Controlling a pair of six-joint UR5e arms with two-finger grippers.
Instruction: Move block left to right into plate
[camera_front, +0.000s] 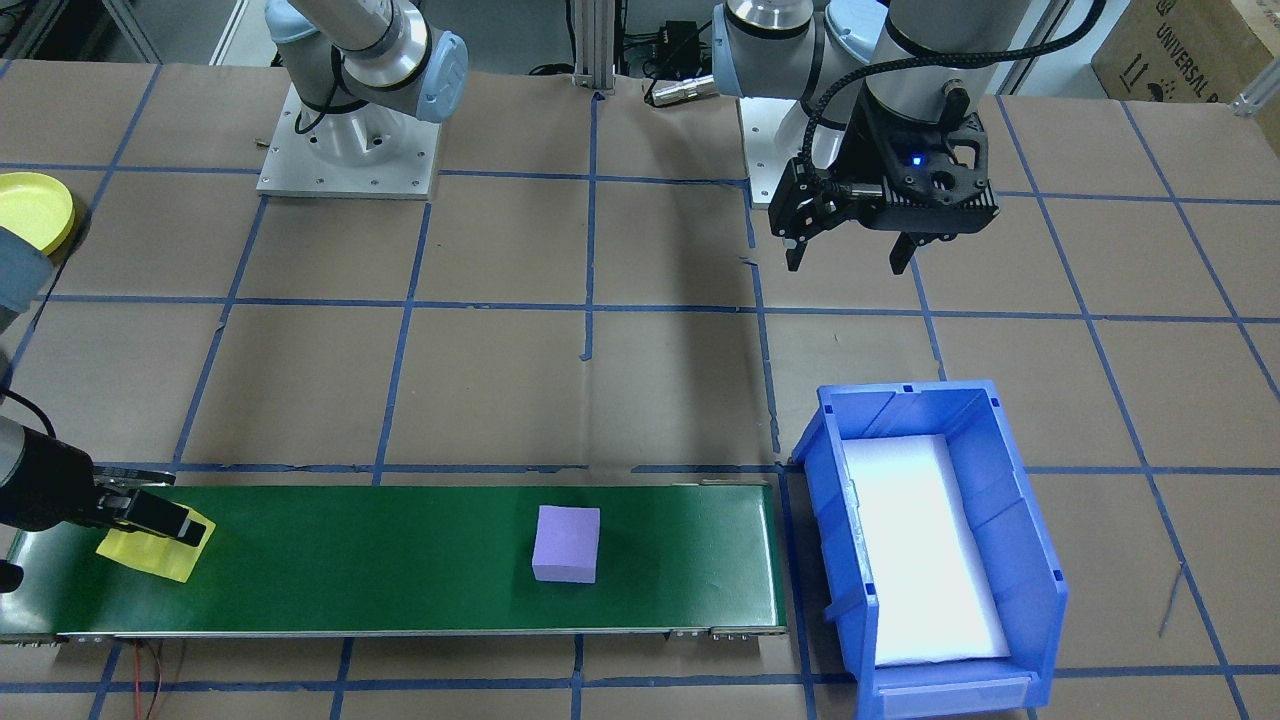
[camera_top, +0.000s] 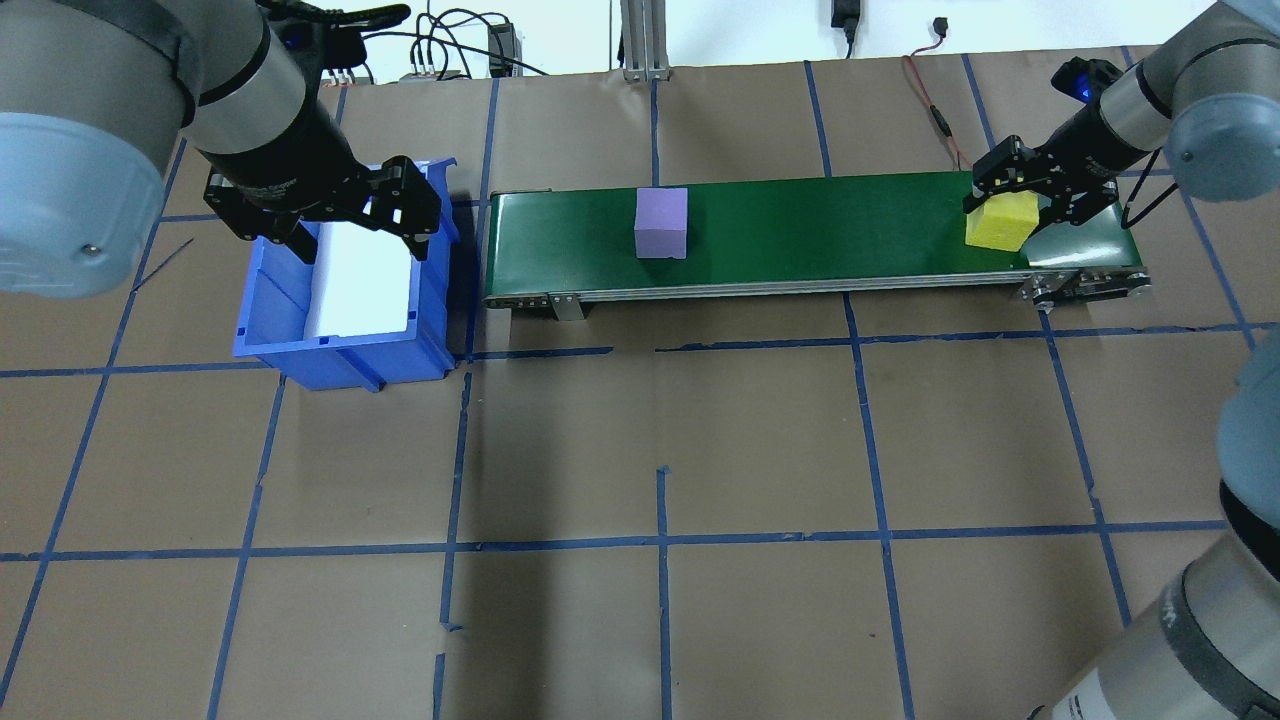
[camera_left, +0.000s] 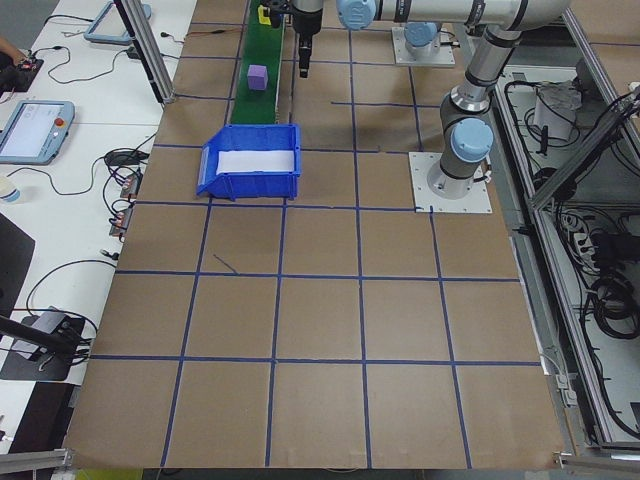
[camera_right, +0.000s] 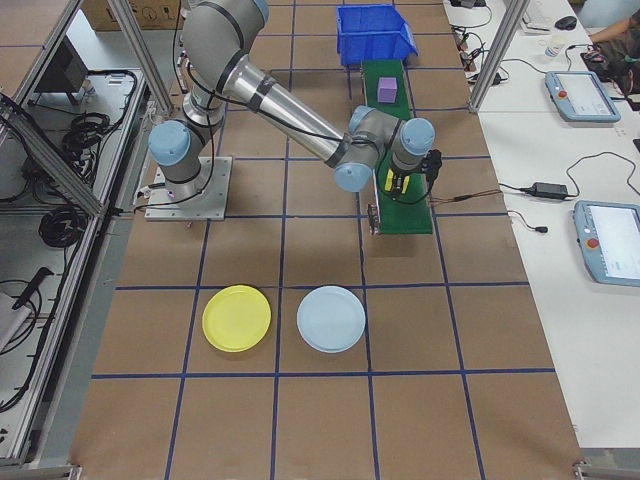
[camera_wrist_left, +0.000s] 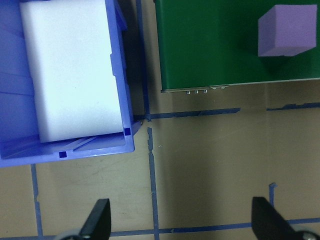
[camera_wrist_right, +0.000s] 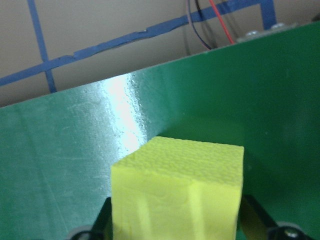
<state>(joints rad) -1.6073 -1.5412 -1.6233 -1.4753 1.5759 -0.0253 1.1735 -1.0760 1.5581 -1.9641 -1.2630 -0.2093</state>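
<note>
Yellow block (camera_top: 1000, 222) is clamped by the right gripper (camera_top: 1035, 195) at the belt's (camera_top: 820, 225) end, ready for lifting to the plate (camera_right: 236, 318). Left gripper (camera_front: 852, 255) is held wide apart, idle, near the bin (camera_front: 1030, 560).

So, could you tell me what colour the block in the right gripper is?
Yellow block; clearest in the right wrist view.

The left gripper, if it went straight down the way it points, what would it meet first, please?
Probably bare brown table paper: the left gripper hangs open beside the blue bin, short of the green conveyor; depth is unclear.
</note>
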